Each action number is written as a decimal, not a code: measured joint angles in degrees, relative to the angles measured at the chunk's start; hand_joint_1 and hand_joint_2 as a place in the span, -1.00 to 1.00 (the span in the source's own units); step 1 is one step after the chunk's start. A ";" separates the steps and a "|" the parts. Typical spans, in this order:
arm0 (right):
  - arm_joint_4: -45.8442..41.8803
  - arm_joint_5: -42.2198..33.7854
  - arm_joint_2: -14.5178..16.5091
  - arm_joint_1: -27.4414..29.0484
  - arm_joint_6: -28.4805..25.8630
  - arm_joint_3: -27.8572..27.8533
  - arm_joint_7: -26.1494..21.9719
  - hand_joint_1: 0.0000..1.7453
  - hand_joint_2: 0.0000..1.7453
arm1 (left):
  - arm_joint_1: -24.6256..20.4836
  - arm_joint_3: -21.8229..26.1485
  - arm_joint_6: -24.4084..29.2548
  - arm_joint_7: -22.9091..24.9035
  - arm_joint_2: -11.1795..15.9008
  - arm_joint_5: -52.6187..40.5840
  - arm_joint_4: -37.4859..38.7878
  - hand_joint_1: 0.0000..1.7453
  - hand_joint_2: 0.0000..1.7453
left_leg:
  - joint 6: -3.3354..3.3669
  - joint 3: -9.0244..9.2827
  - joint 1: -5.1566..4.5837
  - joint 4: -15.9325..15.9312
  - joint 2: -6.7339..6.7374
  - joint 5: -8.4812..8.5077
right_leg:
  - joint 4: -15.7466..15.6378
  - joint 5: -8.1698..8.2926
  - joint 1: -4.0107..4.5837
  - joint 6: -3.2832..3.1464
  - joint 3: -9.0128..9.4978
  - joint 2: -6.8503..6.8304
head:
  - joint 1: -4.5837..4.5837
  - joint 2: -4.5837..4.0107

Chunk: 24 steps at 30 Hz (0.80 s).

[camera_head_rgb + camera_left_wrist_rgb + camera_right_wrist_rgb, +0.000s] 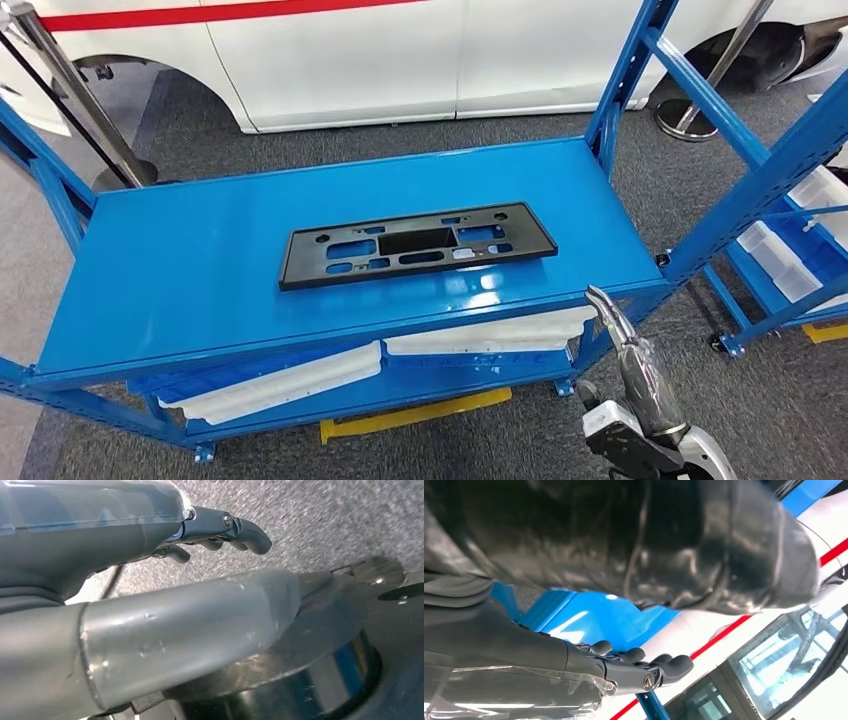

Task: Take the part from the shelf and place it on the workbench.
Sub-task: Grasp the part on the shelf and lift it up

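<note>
**Black mounting plate lies flat on the shelf, not yet taken**

One black plastic plate (417,243) — a long flat part with several cut-outs, possibly a number-plate holder — is laid flat near the middle of the top deck of the blue shelf (180,260), its long edge running from 9 towards 3 o'clock. Laid so, it is reachable from the front edge and cannot slide off; nothing touches it.

The right hand (640,375) is seen at 5 o'clock of the plate, beyond the deck's front right corner and apart from the part, raised with fingers extended. In the right wrist view its fingers (664,666) are spread and nothing is held. The left hand (150,580) hangs over grey carpet; its fingers (250,532) are lightly curled with nothing in them, though whether they are closed cannot be told from so near a view.

Counted: one plate, two white trays (290,385) on the lower deck, one white car (420,55) behind — at 12 o'clock.
</note>
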 joint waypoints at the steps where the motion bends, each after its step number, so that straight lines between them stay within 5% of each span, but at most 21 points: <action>1: 0.04 0.00 0.01 -0.01 0.01 0.03 0.00 -1.00 -1.00 | 0.11 -0.01 0.00 0.00 -0.01 0.00 0.00 -1.00 -1.00 | -0.29 1.18 0.23 0.01 -0.06 -0.89 | -1.70 1.63 -0.17 0.29 -0.69 -0.15 | 0.00 0.01; 3: 0.13 0.00 0.01 -0.01 0.01 0.08 -0.01 -1.00 -1.00 | 0.27 -0.01 0.00 0.00 0.01 0.00 0.04 -1.00 -1.00 | -0.94 3.53 0.59 0.08 -0.05 -2.85 | -7.75 7.87 -0.42 0.68 -0.57 -0.79 | 0.02 0.00; 5: 0.32 -0.02 0.10 -0.13 0.08 0.19 0.04 -1.00 -1.00 | 0.19 -0.01 -0.01 -0.01 0.03 -0.01 0.13 -1.00 -1.00 | -1.81 4.66 0.63 -0.02 0.12 -4.44 | -11.39 11.95 -0.12 0.14 -0.54 -1.39 | 0.07 0.00; 8: 0.41 -0.13 0.25 -0.16 0.28 0.23 -0.10 -1.00 -1.00 | -0.17 -0.15 -0.54 -0.04 0.05 -0.38 0.17 -1.00 -1.00 | -3.01 4.77 0.61 0.79 0.46 -4.23 | -11.94 11.57 0.26 -1.65 -0.17 -1.04 | 0.04 0.01; 11: 0.78 -0.50 0.32 -0.69 1.49 0.29 -0.65 -1.00 -1.00 | -0.26 -0.38 -1.60 -0.26 0.20 -1.08 0.19 -1.00 -1.00 | -3.43 -0.23 0.78 10.36 0.32 -3.36 | -13.41 10.45 0.25 -2.90 2.49 -0.70 | 0.02 0.01; 13: 1.82 -0.66 0.64 -2.04 2.79 0.43 -0.72 -1.00 -1.00 | -0.49 -0.43 -2.01 -0.71 0.34 -1.51 0.20 -1.00 -1.00 | -3.53 -5.19 0.68 16.57 0.23 -6.73 | -14.15 9.68 0.37 -3.25 4.32 -0.49 | 0.01 0.01; 15: 3.50 -0.87 1.28 -3.85 3.97 0.64 -0.88 -1.00 -1.00 | -0.90 -0.46 -2.26 -0.85 0.45 -1.89 0.20 -1.00 -1.00 | -3.56 -8.05 0.59 17.47 0.20 -9.85 | -14.48 8.65 0.48 -3.30 6.10 -0.19 | 0.02 0.01; 16: 4.57 -1.04 1.73 -5.05 4.53 0.85 -1.03 -1.00 -1.00 | -1.06 -0.47 -2.44 -0.72 0.48 -2.03 0.20 -1.00 -1.00 | -3.47 -8.53 0.58 15.84 0.20 -9.11 | -14.52 8.09 0.54 -3.27 6.98 -0.03 | 0.02 0.01; 20: 10.39 -1.86 4.79 -12.22 7.07 2.86 -1.04 -1.00 -1.00 | -1.31 -0.62 -3.17 -0.15 0.75 -2.60 0.20 -1.00 -1.00 | -2.19 -8.89 0.21 4.90 0.33 3.37 | -14.38 6.43 0.70 -2.73 8.71 0.71 | 0.06 0.00; 22: 13.59 -2.28 6.59 -16.00 8.29 4.15 -0.59 -1.00 -1.00 | -1.55 -0.81 -3.48 0.00 0.84 -3.03 0.20 -1.00 -1.00 | -2.16 -9.26 -0.08 3.63 0.30 4.65 | -14.09 6.14 0.79 -2.33 8.42 0.85 | 0.05 0.01; 24: 17.13 -2.64 8.73 -20.18 9.38 5.56 -0.09 -1.00 0.00 | -1.89 -1.13 -3.86 0.31 0.79 -3.39 0.20 -1.00 -1.00 | -2.43 -9.23 -0.19 3.36 0.10 5.27 | -14.09 6.05 0.70 -2.31 8.26 0.68 | 0.03 0.01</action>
